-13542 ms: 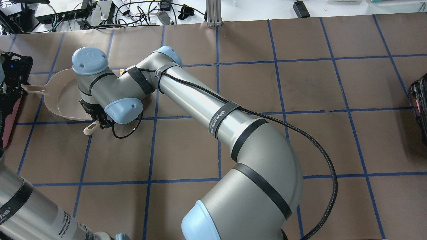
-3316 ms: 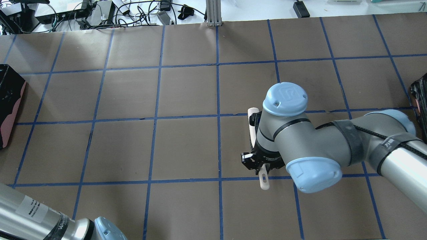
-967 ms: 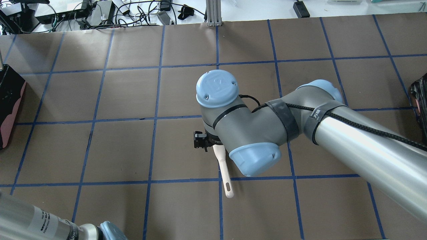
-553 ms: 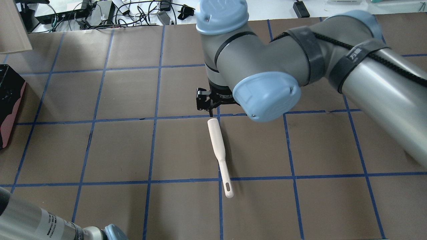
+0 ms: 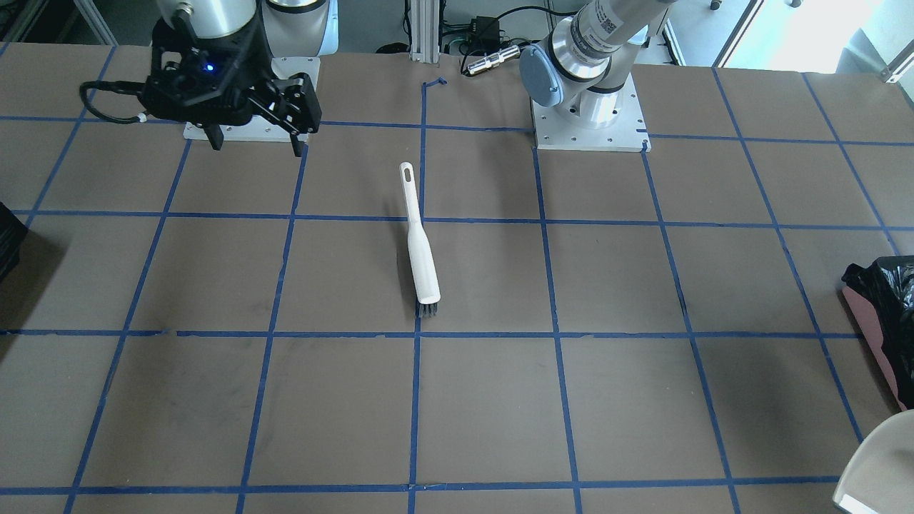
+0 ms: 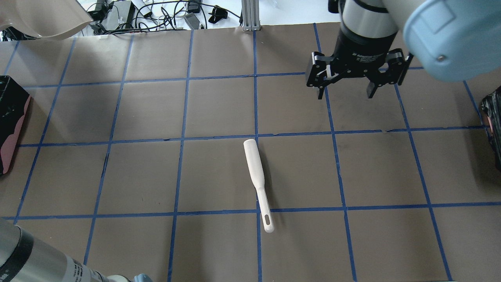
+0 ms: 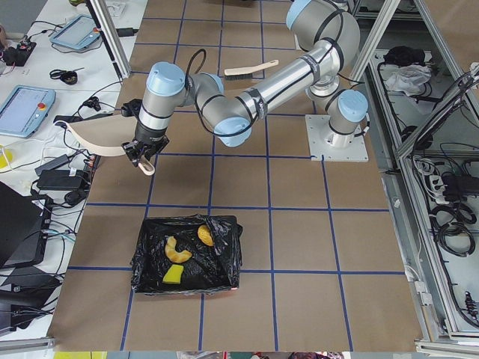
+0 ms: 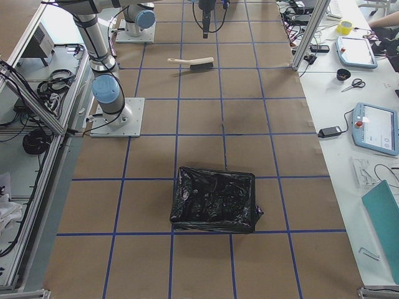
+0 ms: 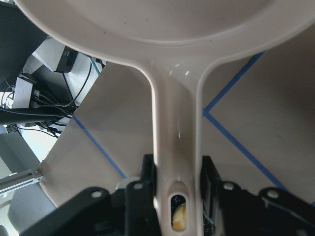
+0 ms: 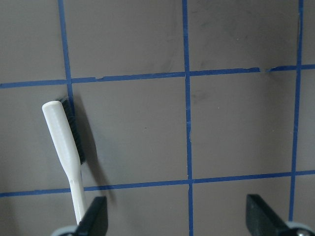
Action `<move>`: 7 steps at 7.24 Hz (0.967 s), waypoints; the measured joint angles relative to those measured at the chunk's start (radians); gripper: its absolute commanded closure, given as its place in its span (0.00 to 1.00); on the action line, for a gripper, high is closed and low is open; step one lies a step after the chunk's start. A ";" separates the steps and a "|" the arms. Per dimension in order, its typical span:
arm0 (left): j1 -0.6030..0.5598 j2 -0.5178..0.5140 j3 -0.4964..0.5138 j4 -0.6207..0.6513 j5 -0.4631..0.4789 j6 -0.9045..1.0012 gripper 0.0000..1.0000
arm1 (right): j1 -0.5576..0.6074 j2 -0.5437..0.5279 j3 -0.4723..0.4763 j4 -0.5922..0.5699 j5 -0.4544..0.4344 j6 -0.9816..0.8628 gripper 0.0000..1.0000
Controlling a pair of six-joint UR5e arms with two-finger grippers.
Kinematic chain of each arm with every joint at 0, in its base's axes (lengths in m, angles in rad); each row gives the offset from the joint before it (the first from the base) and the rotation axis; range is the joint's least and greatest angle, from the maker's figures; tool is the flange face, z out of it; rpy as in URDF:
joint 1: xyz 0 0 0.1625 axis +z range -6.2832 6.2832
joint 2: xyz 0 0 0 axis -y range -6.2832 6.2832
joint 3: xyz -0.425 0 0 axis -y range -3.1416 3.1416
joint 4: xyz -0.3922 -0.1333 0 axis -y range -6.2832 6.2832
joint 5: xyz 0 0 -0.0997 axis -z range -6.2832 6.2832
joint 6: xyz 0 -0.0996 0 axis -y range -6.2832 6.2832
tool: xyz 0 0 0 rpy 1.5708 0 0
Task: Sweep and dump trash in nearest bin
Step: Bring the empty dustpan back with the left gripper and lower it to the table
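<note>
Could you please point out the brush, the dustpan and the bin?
brush (image 6: 254,164), overhead exterior view, on the white back of its head.
dustpan (image 9: 174,128), left wrist view, on its handle.
bin (image 7: 224,258), exterior left view, on the black bag lining its wall.

Mid-table: brush (image 6: 256,172) lies flat across ctr gridline, open paper all round; table ends blocked by pink-sided bin (image 7: 224,262) (L) and black bagged container (image 8: 215,199) (R); dustpan (image 7: 101,134) hangs aloft near bin, clearance beneath.

My brown table (image 6: 219,176) has blue tape lines (image 6: 182,138). A plain black boxy thing (image 8: 215,199) sits on it. Black scissors (image 8: 353,85) lie on the white side desk (image 8: 343,199).
</note>
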 measured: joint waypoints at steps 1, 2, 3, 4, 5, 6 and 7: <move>-0.042 0.010 -0.024 -0.002 0.004 -0.109 1.00 | -0.023 -0.014 -0.001 -0.006 0.000 -0.022 0.00; -0.090 0.020 -0.047 -0.004 0.015 -0.222 1.00 | -0.033 -0.020 -0.002 -0.028 -0.002 -0.037 0.00; -0.141 0.027 -0.062 -0.005 0.043 -0.335 1.00 | -0.046 -0.021 -0.003 -0.056 -0.003 -0.056 0.00; -0.196 0.032 -0.069 -0.006 0.088 -0.448 1.00 | -0.071 -0.021 -0.004 -0.071 -0.002 -0.077 0.00; -0.255 0.033 -0.071 -0.015 0.142 -0.545 1.00 | -0.098 -0.022 -0.003 -0.071 0.002 -0.089 0.00; -0.317 0.035 -0.071 -0.042 0.193 -0.626 1.00 | -0.112 -0.024 -0.002 -0.065 0.006 -0.095 0.00; -0.379 0.036 -0.071 -0.085 0.221 -0.714 1.00 | -0.118 -0.024 0.000 -0.052 0.006 -0.098 0.00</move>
